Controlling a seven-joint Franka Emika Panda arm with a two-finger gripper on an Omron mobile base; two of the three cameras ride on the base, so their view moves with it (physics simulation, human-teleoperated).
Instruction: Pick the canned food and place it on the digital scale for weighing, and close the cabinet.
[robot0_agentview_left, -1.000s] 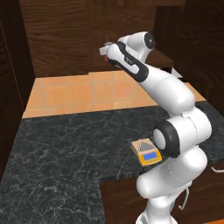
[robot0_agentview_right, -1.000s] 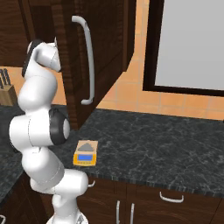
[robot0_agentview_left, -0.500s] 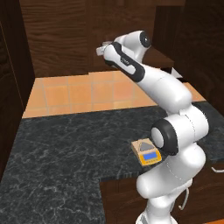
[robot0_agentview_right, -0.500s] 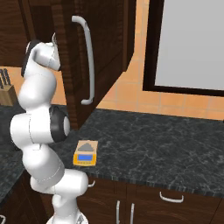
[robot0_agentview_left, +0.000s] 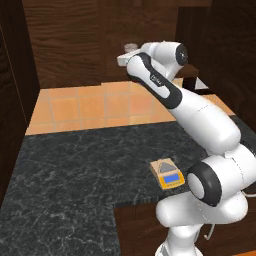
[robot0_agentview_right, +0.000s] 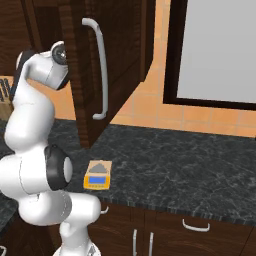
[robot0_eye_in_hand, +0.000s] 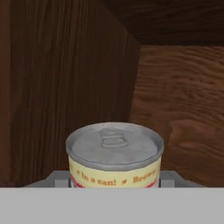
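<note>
You're now seeing the fingers gripping the small cylindrical tin with the pale-and-red label and grey pull-tab lid (robot0_eye_in_hand: 114, 161): hand view is showing the can sitting low centre, tight between them, deep inside the dark brown wood wall cabinet (robot0_eye_in_hand: 65, 87). A second ago they were standing wide; they've snapped in, so I'm reading the grasp as made and the lift as already under way.

The arm is clearly moving against the earlier frames, the elbow swinging lower, not only the wrist shifting at the shelf. The gripper (robot0_agentview_left: 131, 56) is reaching into the far cabinet opening.

The flat yellow-orange digital scale with blue display (robot0_agentview_left: 168, 174) is sitting untouched on the black marbled tabletop (robot0_agentview_left: 75, 170), near the robot's base. The cabinet door with the long silver bar handle (robot0_agentview_right: 102, 70) is hanging open.
</note>
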